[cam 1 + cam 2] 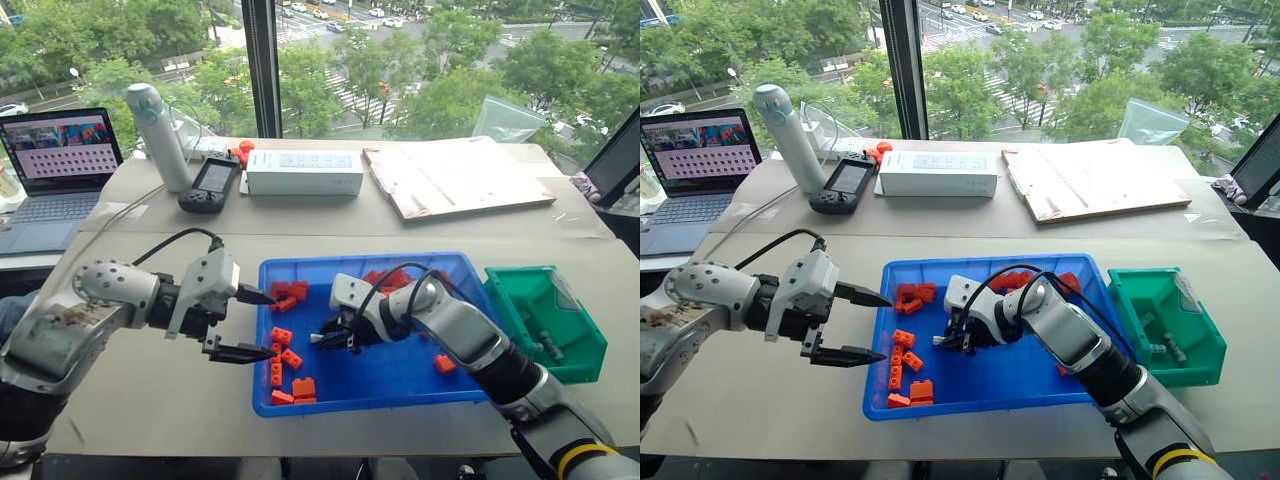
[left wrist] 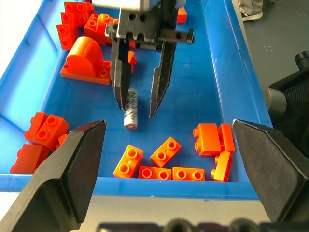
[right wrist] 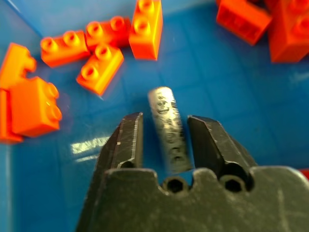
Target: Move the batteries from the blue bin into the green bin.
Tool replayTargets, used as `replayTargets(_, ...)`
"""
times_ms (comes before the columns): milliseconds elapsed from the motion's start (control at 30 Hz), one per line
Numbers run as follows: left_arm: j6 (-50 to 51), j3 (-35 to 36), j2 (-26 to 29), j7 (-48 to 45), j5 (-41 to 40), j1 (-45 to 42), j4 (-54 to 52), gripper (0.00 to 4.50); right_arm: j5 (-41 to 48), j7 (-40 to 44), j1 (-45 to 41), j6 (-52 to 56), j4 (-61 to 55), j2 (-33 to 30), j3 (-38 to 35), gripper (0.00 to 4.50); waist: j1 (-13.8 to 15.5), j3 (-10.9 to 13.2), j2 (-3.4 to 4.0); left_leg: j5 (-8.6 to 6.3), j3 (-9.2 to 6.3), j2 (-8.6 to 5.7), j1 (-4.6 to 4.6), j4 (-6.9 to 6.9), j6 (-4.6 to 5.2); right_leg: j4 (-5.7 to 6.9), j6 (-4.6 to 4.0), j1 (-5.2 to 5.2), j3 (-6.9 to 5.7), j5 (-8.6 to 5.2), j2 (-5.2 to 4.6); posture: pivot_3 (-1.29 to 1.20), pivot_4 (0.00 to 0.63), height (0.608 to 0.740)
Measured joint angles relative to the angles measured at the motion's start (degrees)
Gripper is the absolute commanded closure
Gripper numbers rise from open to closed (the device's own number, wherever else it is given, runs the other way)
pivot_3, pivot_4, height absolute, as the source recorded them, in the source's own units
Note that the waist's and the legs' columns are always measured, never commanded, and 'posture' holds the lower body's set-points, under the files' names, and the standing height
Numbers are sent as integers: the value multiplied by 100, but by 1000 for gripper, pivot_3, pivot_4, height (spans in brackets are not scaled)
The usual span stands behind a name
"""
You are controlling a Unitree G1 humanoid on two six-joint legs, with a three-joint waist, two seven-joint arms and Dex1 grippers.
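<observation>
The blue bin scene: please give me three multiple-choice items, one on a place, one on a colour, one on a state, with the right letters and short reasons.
1. Where does the battery lie?
A. blue bin
B. green bin
C. laptop

2. What colour are the toy bricks?
A. yellow
B. orange
C. white

3. How does the left end effector stand?
A. shut on a brick
B. shut on a battery
C. open, holding nothing

Answers:
1 A, it rests on the blue bin floor between the right end effector fingers.
2 B, all are orange.
3 C, its fingers are spread beside the bin.
</observation>
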Motion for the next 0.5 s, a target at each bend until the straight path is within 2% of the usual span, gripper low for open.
replayTargets(200,112,14,-13,9,-81,-61,-43,0,11,232,23,-157,-12,-226,-165,4226,21,0,-1,0,-1,-1,-2,3,0,0,1,2,-1,0,0,0,150,740)
replayTargets(400,187,6,-268,19,-282,-444,39,0,1285,715,76,571,-633,-739,-1711,4228,24,2,-2,1,-4,-1,-3,2,1,-1,3,27,-1,2,0,0,150,740)
replayTargets(500,331,14,-947,436,-407,-1190,506,0,1486,818,-51,985,-516,-1975,-2537,4229,159,18,7,2,-10,-11,-7,20,4,-5,13,18,-16,2,-10,0,150,740)
